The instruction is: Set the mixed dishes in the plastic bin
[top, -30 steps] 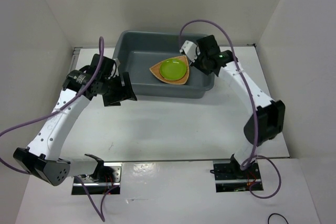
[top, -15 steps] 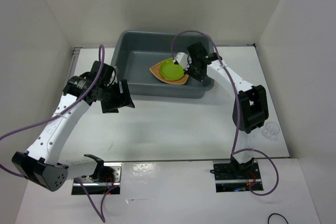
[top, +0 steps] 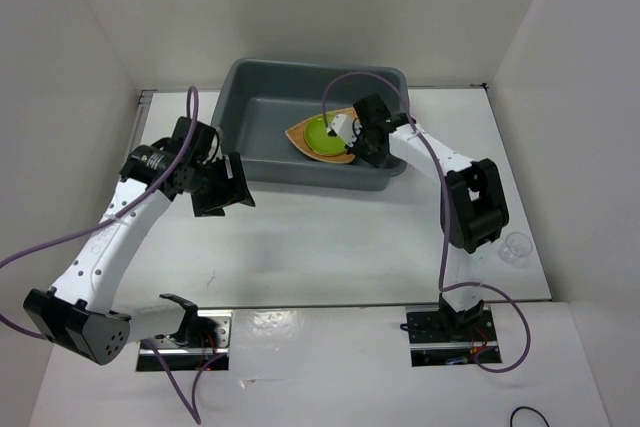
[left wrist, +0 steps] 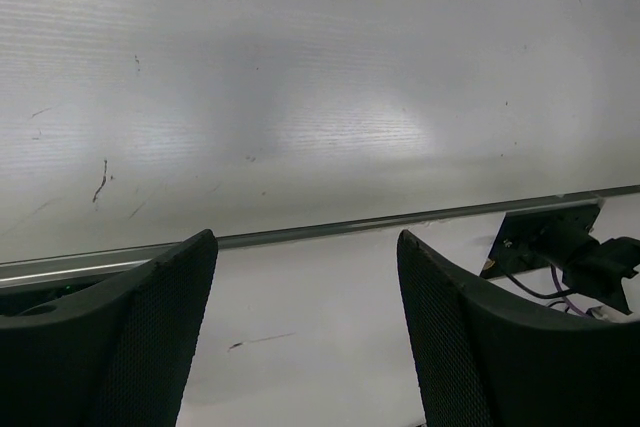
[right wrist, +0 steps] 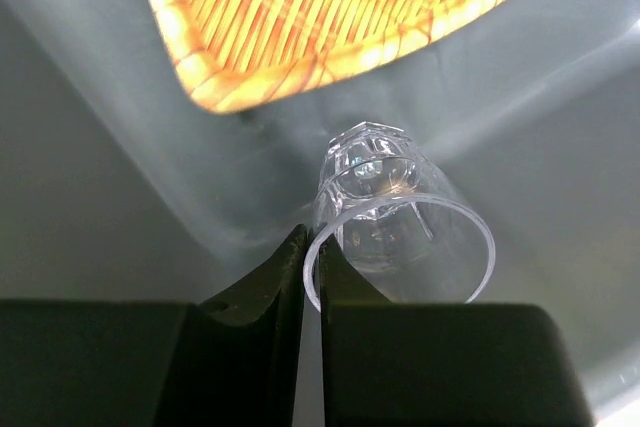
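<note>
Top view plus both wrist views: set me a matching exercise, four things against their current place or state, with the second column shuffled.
1 lime-green plate
2 woven plate
3 clear cup
4 left pincer

A open, over bare table
B rim pinched by right pincer
C lying on the woven plate
D in the bin, under the green plate

Pairs: 1-C, 2-D, 3-B, 4-A
</note>
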`<state>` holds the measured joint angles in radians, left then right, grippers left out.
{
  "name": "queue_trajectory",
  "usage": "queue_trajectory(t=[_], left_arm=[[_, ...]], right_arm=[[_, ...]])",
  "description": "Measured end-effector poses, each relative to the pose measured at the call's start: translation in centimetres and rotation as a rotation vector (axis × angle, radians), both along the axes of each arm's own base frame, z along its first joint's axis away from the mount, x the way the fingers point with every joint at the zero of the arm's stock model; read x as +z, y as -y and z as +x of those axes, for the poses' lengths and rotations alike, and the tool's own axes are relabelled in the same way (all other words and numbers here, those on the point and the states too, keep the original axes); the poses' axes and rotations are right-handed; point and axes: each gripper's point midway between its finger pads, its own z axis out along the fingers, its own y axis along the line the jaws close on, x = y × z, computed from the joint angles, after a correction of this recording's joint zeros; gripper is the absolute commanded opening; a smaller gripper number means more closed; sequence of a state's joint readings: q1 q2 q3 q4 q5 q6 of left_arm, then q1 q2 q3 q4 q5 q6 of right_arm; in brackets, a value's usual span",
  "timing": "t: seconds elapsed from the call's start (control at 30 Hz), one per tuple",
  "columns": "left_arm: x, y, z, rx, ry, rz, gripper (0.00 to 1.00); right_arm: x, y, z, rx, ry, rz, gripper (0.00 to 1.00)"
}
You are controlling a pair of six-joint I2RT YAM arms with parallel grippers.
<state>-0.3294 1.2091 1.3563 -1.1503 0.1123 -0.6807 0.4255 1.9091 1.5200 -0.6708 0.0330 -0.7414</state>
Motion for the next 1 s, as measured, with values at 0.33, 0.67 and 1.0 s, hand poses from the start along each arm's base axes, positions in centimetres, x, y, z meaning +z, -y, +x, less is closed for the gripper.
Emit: queue_trajectory(t=[0.33,0.67,1.0], left_arm=[[-0.7,-0.1,-0.4,-0.002,-0.025,0.004,0.79],[-1.1,-0.2,-0.8,-0.002,-0.038,0.01,0.79],[-2.2,-0.2,-1.2,-0.004,-0.064,0.013,0.81]], right_arm=[[-3.3,0.1,-0.1,-0.001,-0.038,-0.033,0.13],[-4.9,-0.4,0.4,0.002,-0.067,-0.035,0.37],[-2.2,-0.1,-0.3,-0.005,-0.064,-0.021,0.66]])
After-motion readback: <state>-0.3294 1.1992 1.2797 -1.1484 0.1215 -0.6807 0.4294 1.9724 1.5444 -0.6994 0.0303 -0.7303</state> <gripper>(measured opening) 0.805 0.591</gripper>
